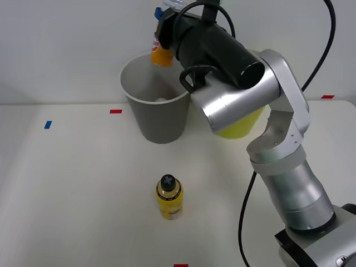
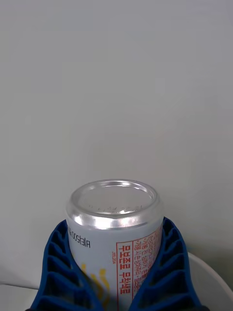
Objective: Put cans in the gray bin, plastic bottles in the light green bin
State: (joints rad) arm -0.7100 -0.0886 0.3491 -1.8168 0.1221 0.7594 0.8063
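Can (image 2: 114, 228): slim drink can with a silver metal end, cream side with red printed text and yellow marks; pinched between the two blue ribbed fingers (image 2: 58, 272) of the right gripper (image 1: 162, 41), one finger pressed on each side of its body. In the front view its orange lower end (image 1: 162, 57) hangs out of the gripper, raised above the far rim of the gray bin and not touching it.

Table (image 1: 72, 194), left to right:
- Blue tape mark (image 1: 48, 124), near the left edge.
- Red tape mark (image 1: 115, 111), just left of the gray bin.
- Gray bin (image 1: 158, 111): round, tapered, upright at the back of the table, white inside; a small pale object lies at its bottom, too unclear to name.
- Yellow bottle (image 1: 169, 197): stubby, black cap, standing upright on the table, well apart from the gray bin, toward the near edge.
- Red tape mark (image 1: 181, 265) at the near edge.
- Light green bin (image 1: 242, 127): just right of the gray bin, largely hidden behind the silver arm; a yellow-green part of its wall is visible.
- Red tape mark (image 1: 327, 97), far right.
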